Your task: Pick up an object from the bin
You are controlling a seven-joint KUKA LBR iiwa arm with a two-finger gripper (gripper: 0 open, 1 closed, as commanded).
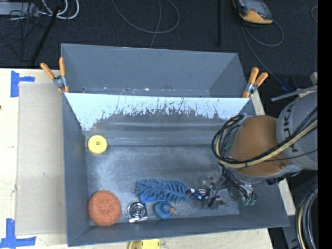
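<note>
Fingers (213, 197) (spread or pinched, cannot tell) — near the ridged blue frond (162, 190).

Frond (161, 190) between scrubber (104, 208) and claw (216, 196)

I'm seeing a blue frond-shaped piece (161, 190) lying flat on the bin (171, 160) floor, close to the front wall.
</note>
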